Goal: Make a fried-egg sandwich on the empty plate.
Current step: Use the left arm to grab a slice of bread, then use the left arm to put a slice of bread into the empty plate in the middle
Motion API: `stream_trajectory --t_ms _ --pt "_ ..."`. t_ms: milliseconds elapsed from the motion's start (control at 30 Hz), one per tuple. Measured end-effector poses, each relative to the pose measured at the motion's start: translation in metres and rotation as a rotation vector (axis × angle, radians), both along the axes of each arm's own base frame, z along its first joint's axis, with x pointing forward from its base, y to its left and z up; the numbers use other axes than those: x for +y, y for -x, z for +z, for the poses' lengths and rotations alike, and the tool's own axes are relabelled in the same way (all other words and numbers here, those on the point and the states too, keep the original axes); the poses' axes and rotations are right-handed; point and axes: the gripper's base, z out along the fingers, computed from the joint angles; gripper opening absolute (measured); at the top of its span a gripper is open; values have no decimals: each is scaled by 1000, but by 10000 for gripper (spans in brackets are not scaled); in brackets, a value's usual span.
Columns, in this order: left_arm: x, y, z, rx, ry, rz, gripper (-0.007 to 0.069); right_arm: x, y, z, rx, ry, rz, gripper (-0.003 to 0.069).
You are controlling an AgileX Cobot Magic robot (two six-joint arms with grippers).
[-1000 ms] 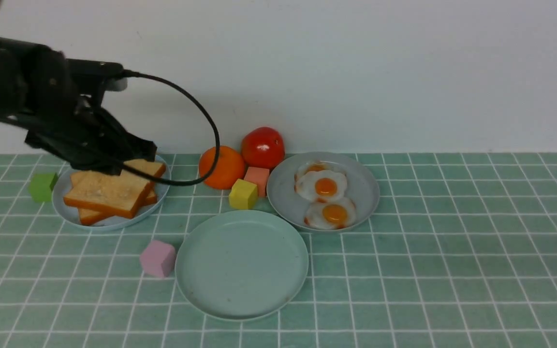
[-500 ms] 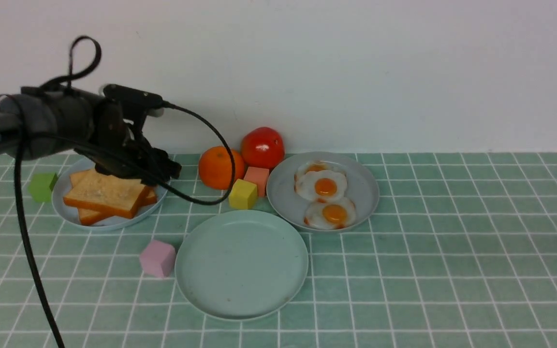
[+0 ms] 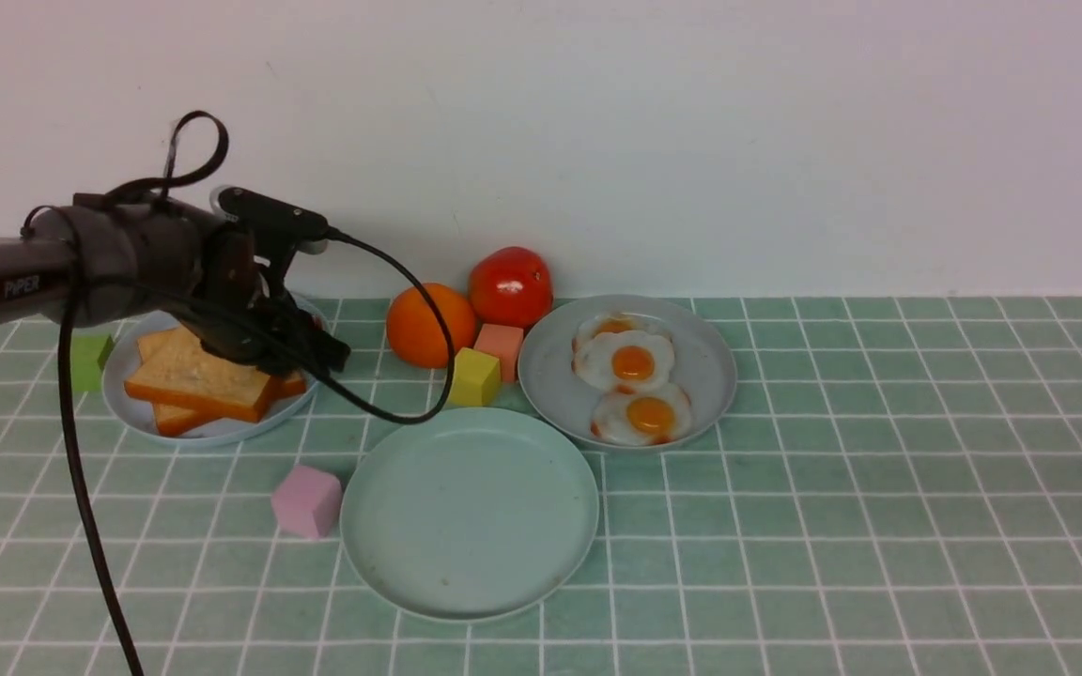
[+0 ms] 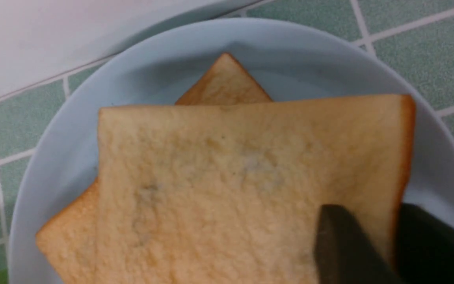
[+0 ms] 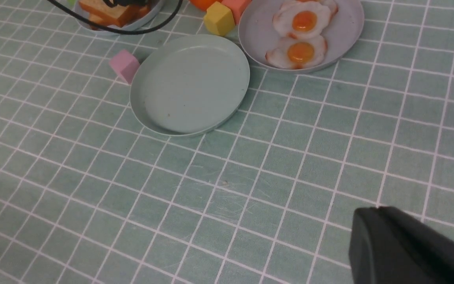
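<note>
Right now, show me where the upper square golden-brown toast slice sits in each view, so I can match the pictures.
Front view: the upper toast slice lies at far left, topping the stack on the light sky-blue round plastic plate.
Left wrist view: it fills most of the picture, seen close.
Right wrist view: only a cropped piece shows at the frame's edge, beyond the pale sea-green plate.
Shared landmark: that sky-blue plate under the toast.

Left wrist feed: the left gripper (image 4: 373, 244) runs off the frame edge at the crust of the top toast slice (image 4: 231, 185), and I can't tell if it's clamped. The lower toast slice (image 4: 225, 81) is mostly covered, only corners showing. Of the right gripper (image 5: 404, 248) I see just a dark corner, tips out of frame.
</note>
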Motion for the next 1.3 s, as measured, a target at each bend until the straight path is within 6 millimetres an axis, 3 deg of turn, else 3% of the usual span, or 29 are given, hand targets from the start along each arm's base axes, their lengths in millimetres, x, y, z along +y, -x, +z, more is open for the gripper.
stream_trajectory --t_ms 100,233,333,433,467,533,600,700,733,767,800,933,1133,1300 --pt "0 1 1 9 -14 -4 24 0 0 0 5 2 2 13" --pt "3 7 14 52 -33 18 21 0 1 -1 8 2 4 14" --pt "6 15 33 59 -38 34 21 0 1 -1 10 3 4 16" --pt "5 29 72 18 -14 48 21 0 1 -1 8 6 6 20" --pt "-5 45 96 -12 -6 22 21 0 1 -1 5 11 10 21" --pt "-13 56 107 -28 -6 -7 21 0 1 -1 2 16 14 20" --pt "-43 84 116 -26 -12 -108 21 0 1 -1 -2 22 18 22" --pt "-84 113 111 1 -13 -233 21 0 1 -1 -2 22 18 23" --pt "-111 132 103 28 -16 -320 21 0 1 -1 -2 22 18 24" --pt "-118 136 102 31 -17 -341 21 0 1 -1 -2 22 18 25" --pt "-142 150 93 52 -24 -417 21 0 1 -1 -2 22 18 26" --pt "-176 161 72 63 -52 -521 21 0 1 -1 2 23 20 31" --pt "-185 153 38 99 -88 -521 21 0 3 -3 31 31 33 32" --pt "-186 148 25 93 -149 -550 25 1 4 -4 43 35 39 42"
